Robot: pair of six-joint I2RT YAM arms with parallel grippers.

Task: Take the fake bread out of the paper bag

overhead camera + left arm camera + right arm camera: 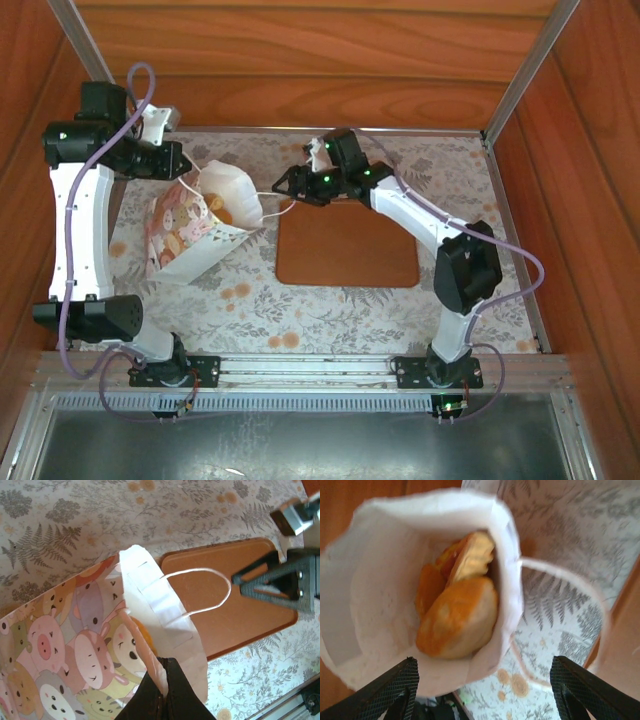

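Note:
The paper bag (190,235), white inside with cartoon animals on its sides, lies tilted on the table with its open mouth toward the right. Golden-brown fake bread (460,615) is piled inside it, also glimpsed from above as the bread (224,210). My left gripper (167,692) is shut on the bag's rim at the far side of the mouth, holding it up. My right gripper (485,695) stands open just in front of the mouth, its fingers (385,690) wide apart, with the bag's near rim and a white cord handle (600,605) between them. Nothing is gripped by it.
A flat brown tray (350,250) lies on the floral tablecloth just right of the bag, under my right arm. Wooden walls close in the back and both sides. A metal rail (300,370) runs along the near edge.

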